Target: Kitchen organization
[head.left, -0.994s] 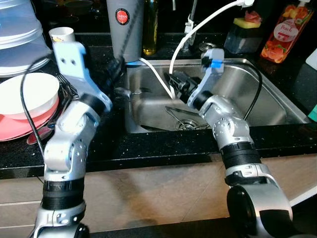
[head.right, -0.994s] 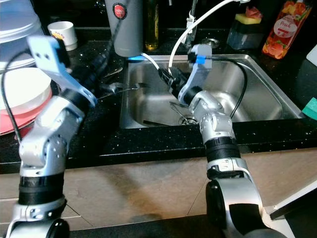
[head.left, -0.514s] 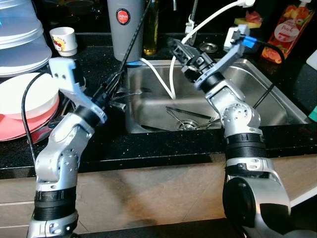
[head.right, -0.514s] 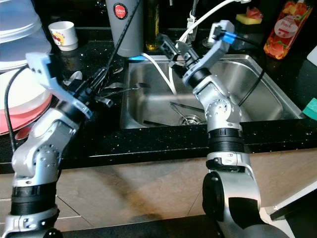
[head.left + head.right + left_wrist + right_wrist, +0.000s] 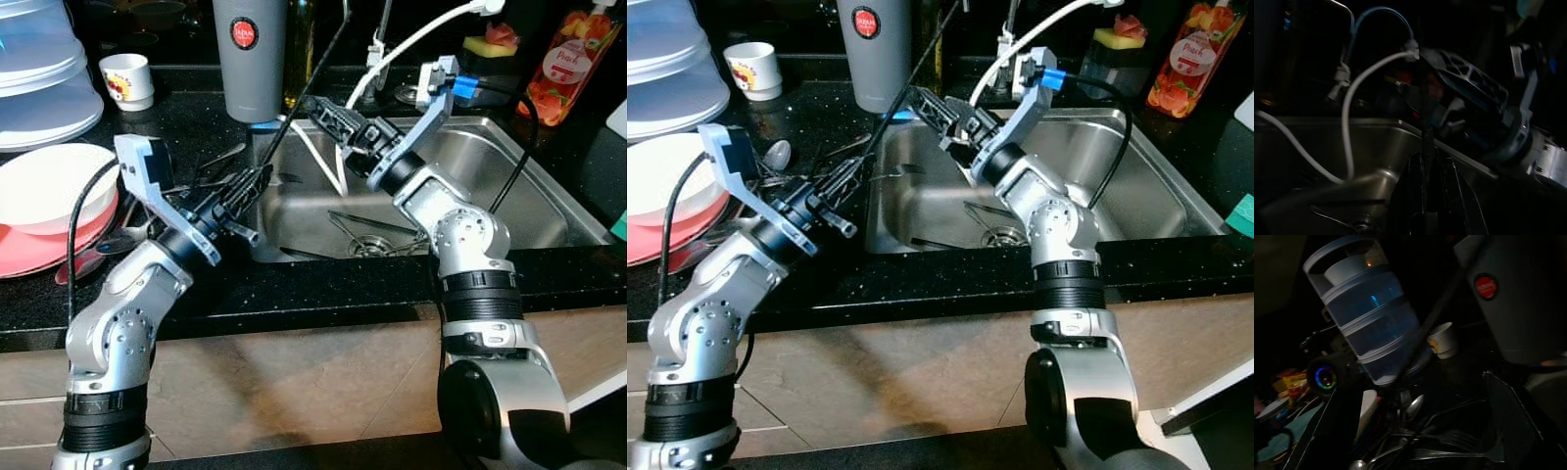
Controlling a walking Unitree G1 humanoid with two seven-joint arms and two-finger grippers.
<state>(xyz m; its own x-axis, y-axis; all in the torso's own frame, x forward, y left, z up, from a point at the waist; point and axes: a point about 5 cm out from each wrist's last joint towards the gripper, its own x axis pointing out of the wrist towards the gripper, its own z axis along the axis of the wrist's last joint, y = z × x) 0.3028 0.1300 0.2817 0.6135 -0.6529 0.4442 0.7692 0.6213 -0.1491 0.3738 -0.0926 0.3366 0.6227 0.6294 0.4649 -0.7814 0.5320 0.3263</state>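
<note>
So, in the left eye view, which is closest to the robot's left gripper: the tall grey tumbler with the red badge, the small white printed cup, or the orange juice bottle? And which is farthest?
1. Tall grey tumbler with the red badge: nearest to the left gripper, straight behind it on the counter.
2. Small white printed cup: next, back towards the left.
3. Orange juice bottle: farthest, past the sink on the far right.

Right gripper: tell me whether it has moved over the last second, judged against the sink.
Yes. The right gripper has risen higher above the sink and now reaches toward its back rim and the grey tumbler.
</note>
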